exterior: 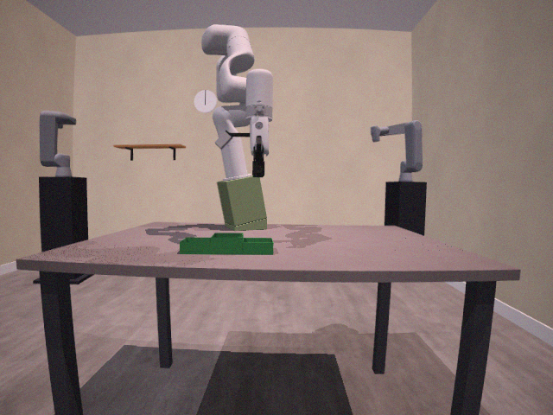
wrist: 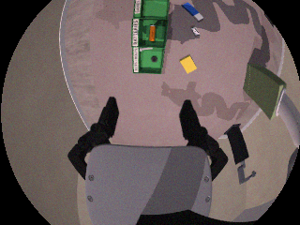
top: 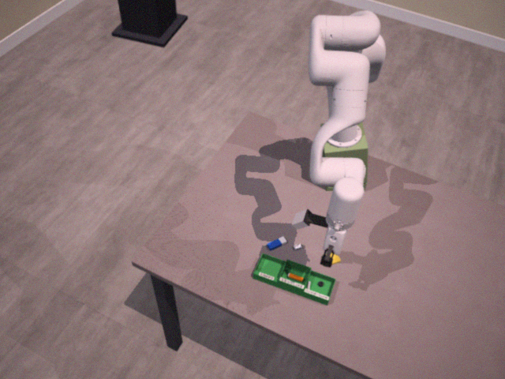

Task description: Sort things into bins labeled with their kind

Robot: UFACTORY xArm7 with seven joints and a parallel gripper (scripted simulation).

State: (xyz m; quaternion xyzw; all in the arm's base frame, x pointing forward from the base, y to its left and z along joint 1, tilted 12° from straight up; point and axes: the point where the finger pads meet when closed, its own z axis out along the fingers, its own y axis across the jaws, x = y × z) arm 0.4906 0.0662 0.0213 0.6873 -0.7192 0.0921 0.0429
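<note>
Three joined green bins [top: 293, 280] with white labels stand near the table's front edge; they also show in the wrist view [wrist: 150, 34] and in the exterior view [exterior: 226, 245]. The middle bin holds an orange thing [top: 295, 276]. The right bin holds a small black thing [top: 320, 283]. The left bin looks empty. A blue and white block [top: 276, 242], a small white and grey thing [top: 297, 246] and a yellow piece [top: 335, 258] lie on the table behind the bins. My gripper [exterior: 258, 167] is open and empty, high above the table, near the right end of the bins.
The arm's green base block [top: 346, 154] stands at the back of the table. Other arms on black pedestals [exterior: 62, 209] stand off the table at both sides.
</note>
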